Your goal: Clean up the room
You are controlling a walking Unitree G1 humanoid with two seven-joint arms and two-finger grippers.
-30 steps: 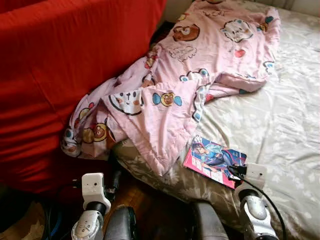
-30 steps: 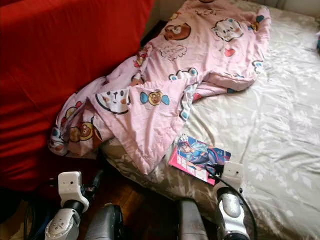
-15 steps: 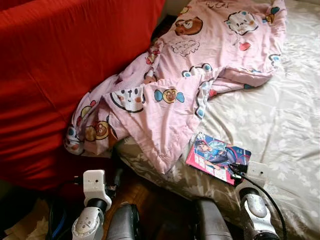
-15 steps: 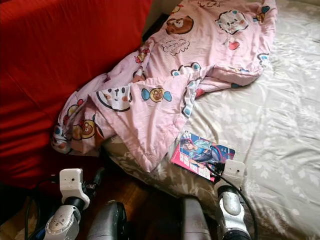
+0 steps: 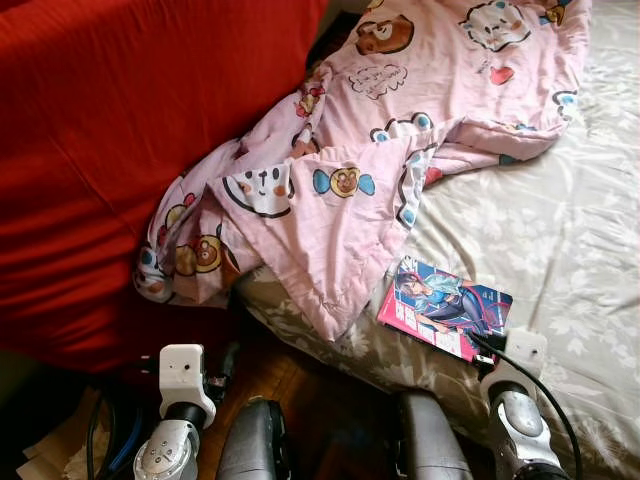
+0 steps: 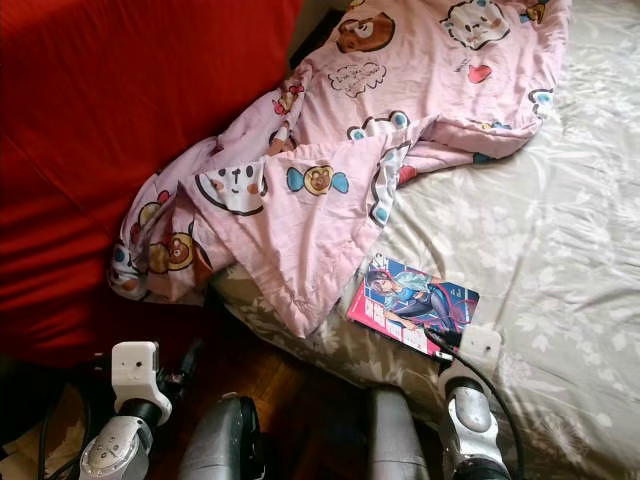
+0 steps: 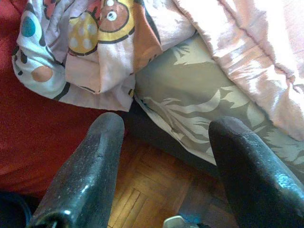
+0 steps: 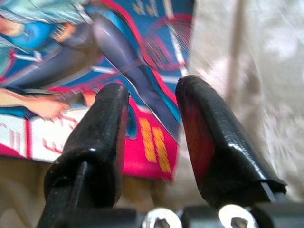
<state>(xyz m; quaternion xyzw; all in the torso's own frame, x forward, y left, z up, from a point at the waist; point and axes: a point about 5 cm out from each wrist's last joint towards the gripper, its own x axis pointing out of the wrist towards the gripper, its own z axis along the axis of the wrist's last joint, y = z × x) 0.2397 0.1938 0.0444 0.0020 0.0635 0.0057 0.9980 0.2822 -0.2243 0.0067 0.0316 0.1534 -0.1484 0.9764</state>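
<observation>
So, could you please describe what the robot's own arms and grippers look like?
Both arms are silver metal tubes with white boxy wrist blocks. A thin black cable loops along the right arm. The left gripper and right gripper each have two long, tapered black fingers with a grainy, slightly glossy surface.

Camera dipped toward bed (image 5: 560, 230). Right gripper (image 8: 151, 107) lowered slightly, now at comic's (image 5: 445, 305) near corner, fingers parted.

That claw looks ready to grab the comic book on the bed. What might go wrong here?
The right claw is open at a corner of the comic book, which lies flat on the soft bedsheet. It might bend the cover, or pinch the sheet along with it. The book sits near the bed's edge, so a nudge could push it to the wooden floor. The pink blanket already hangs off there.
</observation>
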